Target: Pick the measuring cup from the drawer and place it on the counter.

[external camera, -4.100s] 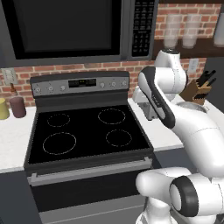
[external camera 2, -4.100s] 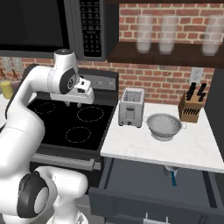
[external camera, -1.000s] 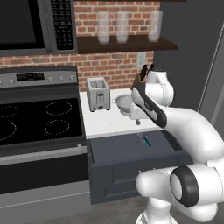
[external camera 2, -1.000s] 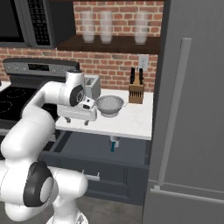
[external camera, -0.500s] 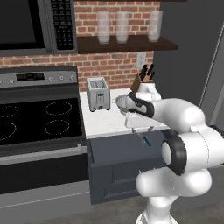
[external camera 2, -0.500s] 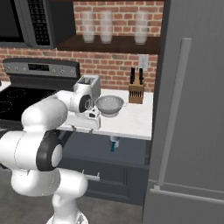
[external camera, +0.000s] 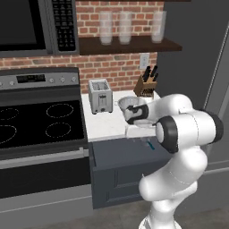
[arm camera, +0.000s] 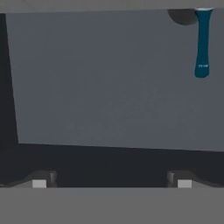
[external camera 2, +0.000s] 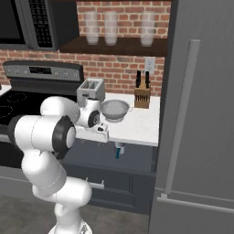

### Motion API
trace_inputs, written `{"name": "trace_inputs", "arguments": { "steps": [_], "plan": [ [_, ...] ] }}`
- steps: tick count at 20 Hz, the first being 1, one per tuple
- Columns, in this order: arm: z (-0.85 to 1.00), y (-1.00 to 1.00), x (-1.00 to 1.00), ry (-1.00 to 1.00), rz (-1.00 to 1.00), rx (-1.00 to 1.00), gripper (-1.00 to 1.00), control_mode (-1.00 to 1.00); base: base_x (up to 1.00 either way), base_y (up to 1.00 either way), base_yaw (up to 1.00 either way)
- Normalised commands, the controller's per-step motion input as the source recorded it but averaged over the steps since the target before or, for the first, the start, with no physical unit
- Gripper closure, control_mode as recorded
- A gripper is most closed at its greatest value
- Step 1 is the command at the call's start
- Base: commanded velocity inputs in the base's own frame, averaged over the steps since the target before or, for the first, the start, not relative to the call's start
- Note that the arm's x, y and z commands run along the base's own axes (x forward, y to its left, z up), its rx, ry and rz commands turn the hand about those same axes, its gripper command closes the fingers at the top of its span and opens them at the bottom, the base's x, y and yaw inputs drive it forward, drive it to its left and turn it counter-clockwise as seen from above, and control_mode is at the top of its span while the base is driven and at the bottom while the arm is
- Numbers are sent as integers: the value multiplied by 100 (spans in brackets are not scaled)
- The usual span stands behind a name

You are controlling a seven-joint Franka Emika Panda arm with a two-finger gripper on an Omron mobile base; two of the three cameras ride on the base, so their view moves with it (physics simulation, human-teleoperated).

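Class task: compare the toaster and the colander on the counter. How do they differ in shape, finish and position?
The toaster is a boxy upright block with slots on top; the colander is a round open bowl. The toaster looks smooth, the colander perforated. The toaster stands nearer the stove, the colander nearer the knife block. Both are silvery and stand on the white counter.

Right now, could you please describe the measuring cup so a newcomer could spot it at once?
Find the white counter between the stove and the tall grey fridge; just below it a dark grey drawer stands open. Inside, near the counter edge, lies the measuring cup: a small silvery scoop with a thin straight teal handle, unlike the steel colander above.
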Motion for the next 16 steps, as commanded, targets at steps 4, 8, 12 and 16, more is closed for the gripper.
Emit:
{"name": "trace_inputs", "arguments": {
  "steps": [4,8,12,16],
  "plan": [
    [-65,-16,11,-9,0,0,-100,-100,0,0,0],
    [-54,-14,0,-15,0,0,-100,-100,0,0,0],
    [-63,-3,0,-12,0,0,-100,-100,0,0,0],
    [-60,-1,0,-2,0,0,-100,-100,0,0,0]
  ]
}}
